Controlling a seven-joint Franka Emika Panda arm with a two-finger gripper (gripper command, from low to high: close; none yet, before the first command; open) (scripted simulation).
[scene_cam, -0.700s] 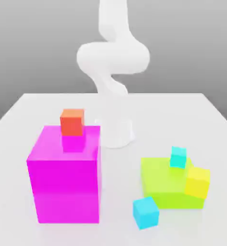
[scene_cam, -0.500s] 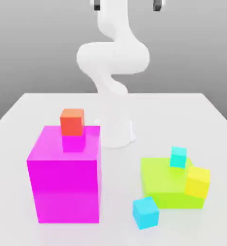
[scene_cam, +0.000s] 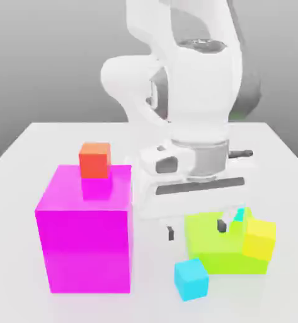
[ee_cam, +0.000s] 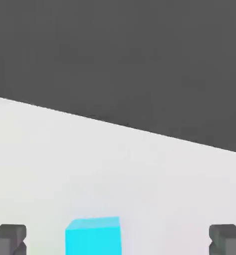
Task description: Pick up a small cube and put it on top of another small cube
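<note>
Counting five cubes, one cyan cube (scene_cam: 191,279); tool (scene_cam: 196,229) wide open, empty.

Turquoise cube (scene_cam: 241,214): largely hidden behind the end effector (scene_cam: 197,231). Cyan cube (ee_cam: 93,236): cropped by the hand view's edge.

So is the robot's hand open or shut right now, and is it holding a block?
End effector: open, holding nothing. The blue cube sits on the table below its spread fingertips, untouched.
</note>
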